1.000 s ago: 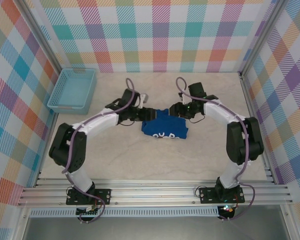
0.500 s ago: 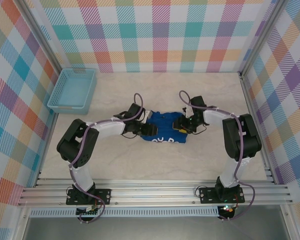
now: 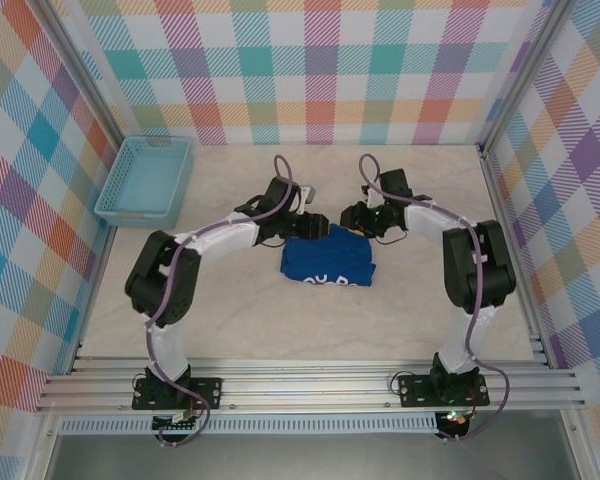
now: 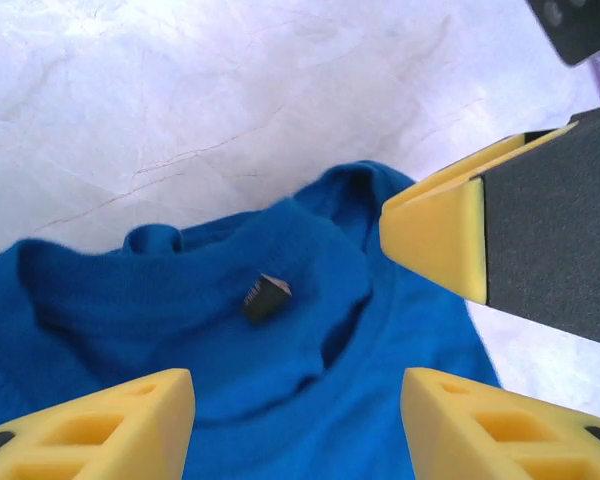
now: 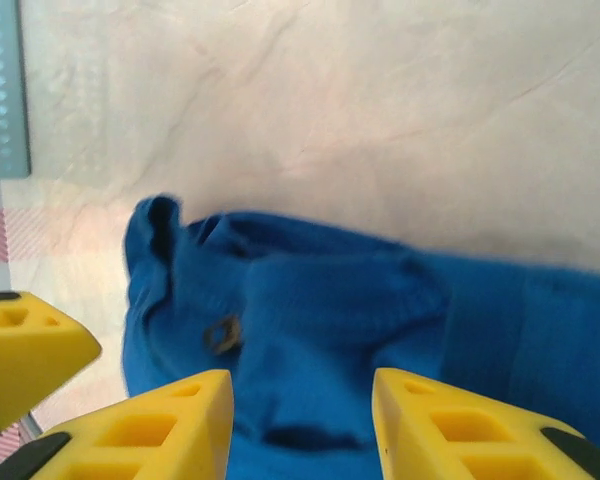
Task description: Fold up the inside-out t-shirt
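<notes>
The inside-out t-shirt (image 3: pixel 327 262) lies as a compact royal-blue bundle in the middle of the table, with a small white print along its near edge. My left gripper (image 3: pixel 317 232) hovers at its far left corner, and my right gripper (image 3: pixel 349 221) hovers at its far right corner. The left wrist view looks down on the collar and a small dark tag (image 4: pixel 267 297); my left gripper (image 4: pixel 298 430) is open above the cloth. My right gripper (image 5: pixel 302 420) is open too, over the same collar area of the t-shirt (image 5: pixel 380 310). Nothing sits between either pair of fingers.
A light blue mesh basket (image 3: pixel 145 180) stands at the far left by the wall, and its edge (image 5: pixel 0 90) shows in the right wrist view. The two grippers are close together; the right one's yellow finger (image 4: pixel 445 235) shows in the left wrist view.
Half a second ago both grippers were low over the shirt's middle. They have since drawn back to its far edge, and the right jaws have narrowed somewhat. The shirt stays in a bundle.
</notes>
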You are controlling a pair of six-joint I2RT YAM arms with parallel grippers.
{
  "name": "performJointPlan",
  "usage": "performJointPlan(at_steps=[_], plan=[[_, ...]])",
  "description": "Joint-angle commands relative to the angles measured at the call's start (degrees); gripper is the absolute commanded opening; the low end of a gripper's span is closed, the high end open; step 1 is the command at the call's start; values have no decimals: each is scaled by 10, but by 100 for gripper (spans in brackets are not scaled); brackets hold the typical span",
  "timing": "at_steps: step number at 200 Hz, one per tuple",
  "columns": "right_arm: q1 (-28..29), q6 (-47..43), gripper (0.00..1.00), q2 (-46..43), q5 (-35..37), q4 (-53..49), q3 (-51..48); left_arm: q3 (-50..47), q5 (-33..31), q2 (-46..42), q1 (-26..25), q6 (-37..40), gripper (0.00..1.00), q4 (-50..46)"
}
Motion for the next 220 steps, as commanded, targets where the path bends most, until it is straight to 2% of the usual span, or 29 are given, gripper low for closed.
performJointPlan(at_steps=[1,35,56,78,102,140,160,186,220], plan=[[-16,29,40,44,7,-13,29,23,-13,47,6,-3,56,-41],[-48,30,38,60,14,-25,19,-16,-84,52,9,10,56,-47],[-57,9,38,35,1,-25,11,-38,-98,26,13,8,57,-34],[-55,-18,40,-22,-38,-17,-17,-63,-84,-18,12,0,59,-13],[-46,-38,45,-96,-40,-31,-81,-112,-60,-85,11,-17,61,18],[-13,-47,55,-164,40,-95,-155,-202,-38,-160,8,-29,62,17],[-9,-49,62,-141,44,-93,-148,-234,-26,-180,8,-24,62,15],[-6,-42,68,-82,2,-71,-109,-238,-18,-151,9,-18,62,14],[19,-38,70,-34,-9,-62,-88,-259,-27,-101,8,-25,62,40]])
